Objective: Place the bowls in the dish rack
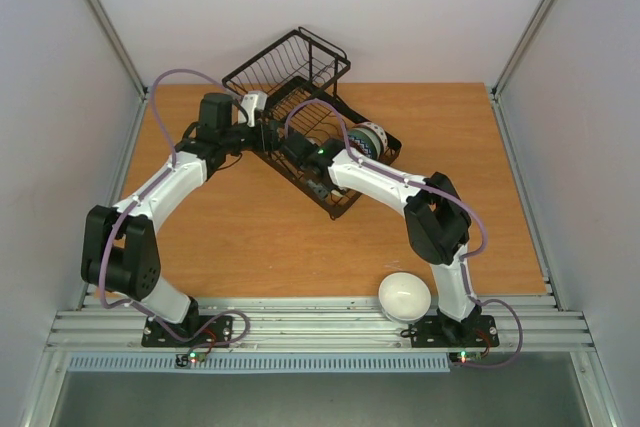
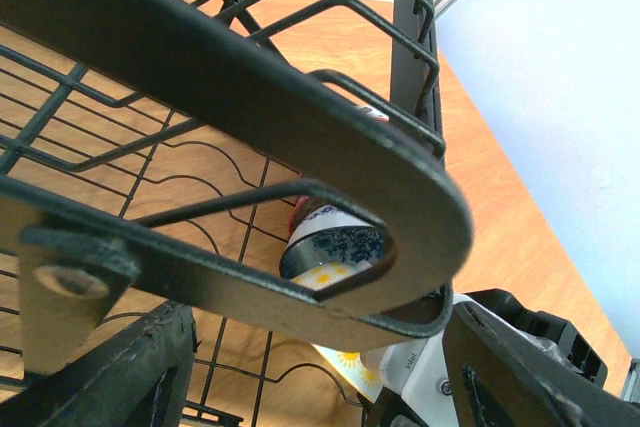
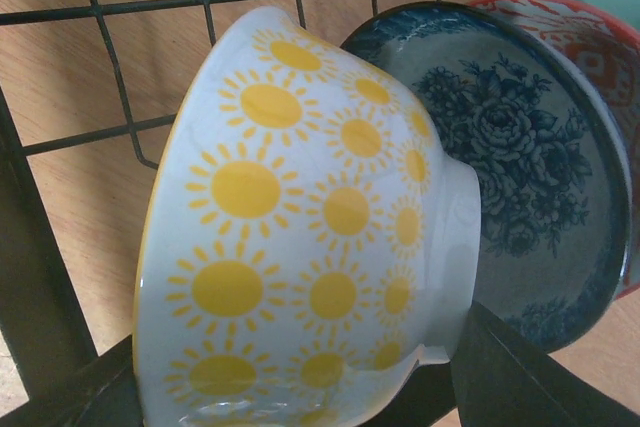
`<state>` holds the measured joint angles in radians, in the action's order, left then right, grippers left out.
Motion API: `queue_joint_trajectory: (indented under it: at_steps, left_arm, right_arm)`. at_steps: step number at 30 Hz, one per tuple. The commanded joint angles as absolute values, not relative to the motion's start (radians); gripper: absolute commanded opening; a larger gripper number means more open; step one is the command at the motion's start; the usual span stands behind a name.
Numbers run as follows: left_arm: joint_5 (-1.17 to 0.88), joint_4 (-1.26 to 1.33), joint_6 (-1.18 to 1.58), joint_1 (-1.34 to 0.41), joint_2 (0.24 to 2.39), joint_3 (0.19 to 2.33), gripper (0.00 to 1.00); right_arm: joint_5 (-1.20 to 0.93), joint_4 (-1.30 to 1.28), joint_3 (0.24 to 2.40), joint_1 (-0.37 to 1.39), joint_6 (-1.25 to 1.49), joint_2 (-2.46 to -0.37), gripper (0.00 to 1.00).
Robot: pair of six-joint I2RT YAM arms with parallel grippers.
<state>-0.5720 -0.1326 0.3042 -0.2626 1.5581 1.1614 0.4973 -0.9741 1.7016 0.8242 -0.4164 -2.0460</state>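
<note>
Now four bowls (image 3: pixel 520 147) in the dish rack (image 1: pixel 290 72), one white bowl (image 1: pixel 404 295) lower centre; right gripper (image 3: pixel 310 392) clamps the sun-patterned bowl (image 3: pixel 300 247), left gripper (image 2: pixel 315 367) spread.

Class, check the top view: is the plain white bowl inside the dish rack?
No, the white bowl sits by the right arm's base, well apart from the rack.

Sun-patterned bowl (image 3: pixel 300 247) against blue-floral bowl (image 3: pixel 525 167)
</note>
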Motion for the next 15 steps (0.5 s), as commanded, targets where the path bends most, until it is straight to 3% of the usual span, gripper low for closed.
queue_joint_trajectory:
  at_steps: [1, 7, 11, 15]
  left_arm:
    - [-0.609, -0.1, 0.299, -0.264, 1.564, 1.195, 0.69]
    - [-0.611, -0.098, 0.3, -0.262, 1.564, 1.195, 0.69]
    - [-0.615, -0.096, 0.302, -0.261, 1.562, 1.195, 0.69]
    - [-0.617, -0.095, 0.303, -0.261, 1.563, 1.193, 0.69]
  right_arm:
    - [0.468, -1.044, 1.675, 0.845, -0.394, -2.079, 0.54]
    - [0.503, -1.049, 1.678, 0.845, -0.389, -2.073, 0.68]
    - [0.523, -1.052, 1.678, 0.844, -0.381, -2.071, 0.87]
    - [0.533, -1.053, 1.677, 0.845, -0.376, -2.071, 0.92]
